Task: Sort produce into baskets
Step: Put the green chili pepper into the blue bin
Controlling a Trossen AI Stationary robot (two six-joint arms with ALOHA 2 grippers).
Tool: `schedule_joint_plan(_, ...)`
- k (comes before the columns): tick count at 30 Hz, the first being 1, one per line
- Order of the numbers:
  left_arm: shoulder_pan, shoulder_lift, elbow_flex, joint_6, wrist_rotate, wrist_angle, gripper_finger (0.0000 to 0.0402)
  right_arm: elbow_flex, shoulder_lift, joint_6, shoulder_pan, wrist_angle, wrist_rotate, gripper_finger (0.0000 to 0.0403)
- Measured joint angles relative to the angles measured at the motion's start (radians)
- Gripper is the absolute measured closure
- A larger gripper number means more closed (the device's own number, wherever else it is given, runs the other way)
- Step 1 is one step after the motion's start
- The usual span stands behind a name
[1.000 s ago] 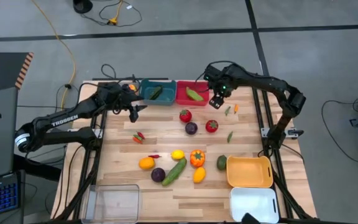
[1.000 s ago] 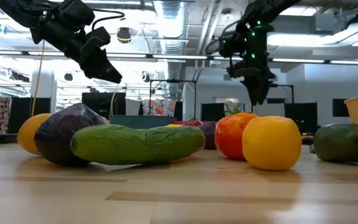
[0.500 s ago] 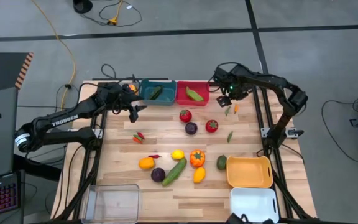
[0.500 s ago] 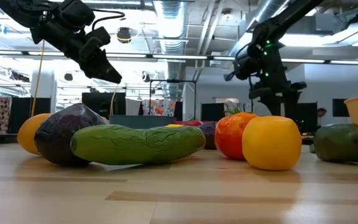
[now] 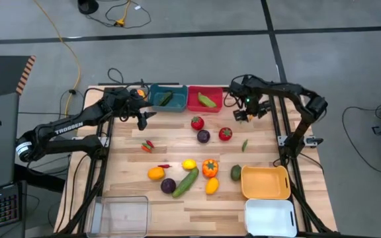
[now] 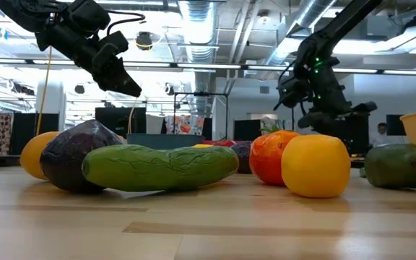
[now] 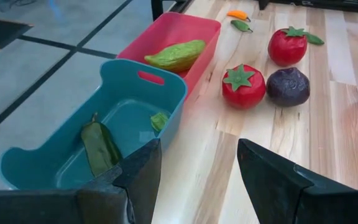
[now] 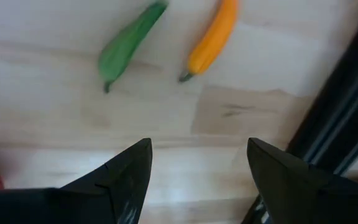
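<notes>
Produce lies scattered on the wooden table: two tomatoes (image 5: 197, 123) (image 5: 225, 134), a purple piece (image 5: 204, 136), a cucumber (image 5: 185, 182), an orange pepper (image 5: 210, 168) and others. My right gripper (image 5: 248, 114) hangs open, pointing down, just above a small green chilli (image 8: 131, 38) and a small orange chilli (image 8: 211, 36) lying on the table at the far right. It touches neither. My left gripper (image 5: 144, 118) waits open in the air near the teal basket (image 5: 167, 98), which holds a green pepper (image 7: 101, 146). The red basket (image 5: 204, 99) holds a green piece (image 7: 174, 55).
An orange-yellow basket (image 5: 265, 182) and a white basket (image 5: 270, 216) stand at the near right, and a clear one (image 5: 120, 215) at the near left. A black frame rail (image 8: 347, 106) runs close beside the right gripper. Small red chillies (image 5: 148, 145) lie left of centre.
My right gripper has moved from beside the red basket toward the table's right edge and down, rolling about its own axis, and now hangs over the two small chillies. Its fingers have stayed open. Nothing on the table has moved.
</notes>
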Motion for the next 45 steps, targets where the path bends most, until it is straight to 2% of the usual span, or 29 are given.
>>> schedule_joint_plan(14,0.000,0.000,0.000,0.000,0.000,0.000,0.0202,-0.068,0.000,0.142,0.206,0.000,-0.074,0.0111)
schedule_joint_plan(24,0.000,0.000,0.000,0.004,0.000,0.000,0.0202,-0.068,0.000,0.313,0.363,0.012,-0.076,0.0111)
schedule_joint_plan(36,0.000,0.000,0.000,0.004,0.000,0.000,0.0202,-0.068,0.000,0.422,0.511,0.078,-0.074,0.0120)
schedule_joint_plan(45,0.000,0.000,0.000,0.004,0.000,-0.001,0.0202,-0.184,0.000,0.505,0.584,0.174,-0.117,0.0122)
